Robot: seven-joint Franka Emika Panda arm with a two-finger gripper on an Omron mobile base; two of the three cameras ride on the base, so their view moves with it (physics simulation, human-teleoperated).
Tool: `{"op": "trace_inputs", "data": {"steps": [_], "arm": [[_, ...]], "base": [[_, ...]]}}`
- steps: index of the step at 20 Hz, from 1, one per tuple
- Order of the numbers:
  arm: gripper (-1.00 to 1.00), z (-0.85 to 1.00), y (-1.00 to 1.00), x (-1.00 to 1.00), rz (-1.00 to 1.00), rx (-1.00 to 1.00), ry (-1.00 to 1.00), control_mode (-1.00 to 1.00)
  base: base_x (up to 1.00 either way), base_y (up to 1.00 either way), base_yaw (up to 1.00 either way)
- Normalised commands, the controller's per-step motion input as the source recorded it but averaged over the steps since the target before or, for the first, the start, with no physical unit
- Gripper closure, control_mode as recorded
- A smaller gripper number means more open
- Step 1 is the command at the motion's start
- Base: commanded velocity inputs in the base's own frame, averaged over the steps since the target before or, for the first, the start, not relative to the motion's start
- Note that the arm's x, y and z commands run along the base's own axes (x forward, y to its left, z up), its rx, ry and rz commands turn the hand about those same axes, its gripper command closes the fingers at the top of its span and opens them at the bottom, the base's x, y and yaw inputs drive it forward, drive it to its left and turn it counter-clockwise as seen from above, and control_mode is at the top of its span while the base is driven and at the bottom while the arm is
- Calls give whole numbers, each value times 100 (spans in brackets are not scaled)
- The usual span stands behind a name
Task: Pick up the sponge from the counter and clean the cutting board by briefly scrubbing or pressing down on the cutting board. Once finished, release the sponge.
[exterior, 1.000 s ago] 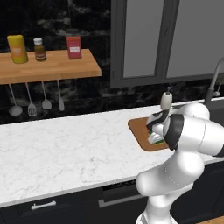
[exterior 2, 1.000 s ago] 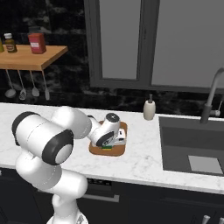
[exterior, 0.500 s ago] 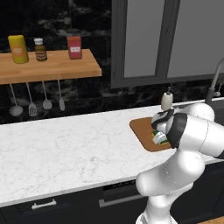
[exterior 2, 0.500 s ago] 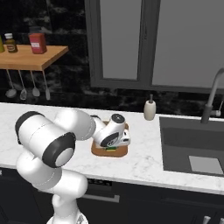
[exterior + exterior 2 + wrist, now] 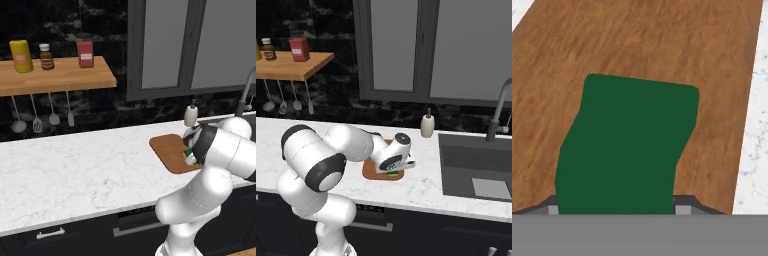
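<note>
My gripper [image 5: 618,209] is shut on the sponge [image 5: 629,145], whose dark green scrub layer faces the hand camera. The sponge rests low on the brown wooden cutting board [image 5: 637,40]. In the left base view the cutting board [image 5: 169,150] lies on the white marble counter [image 5: 75,170], and the sponge [image 5: 189,156] shows as a green spot under the hand at the board's right end. From the right base view the gripper [image 5: 392,170] presses the sponge [image 5: 390,173] onto the board [image 5: 369,172] near its front edge.
A white soap dispenser [image 5: 427,125] stands behind the board. The sink [image 5: 476,170] and faucet [image 5: 498,110] lie to the right. A wall shelf [image 5: 55,75] with jars and hanging utensils [image 5: 42,117] is at the left.
The hand with the sponge has slid a little to the right and toward the board's front edge. The board itself has shifted slightly to the right too.
</note>
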Motion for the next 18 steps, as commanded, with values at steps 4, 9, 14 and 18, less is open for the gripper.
{"op": "trace_inputs", "data": {"steps": [4,9,14,18], "arm": [[100,0,-3,24,0,0,0,-100],[100,0,0,67,2,0,0,-100],[100,0,0,84,5,0,0,-100],[100,-1,0,87,9,0,0,-100]], "base": [[0,0,0],[0,0,0],[0,0,0],[0,0,0]]}}
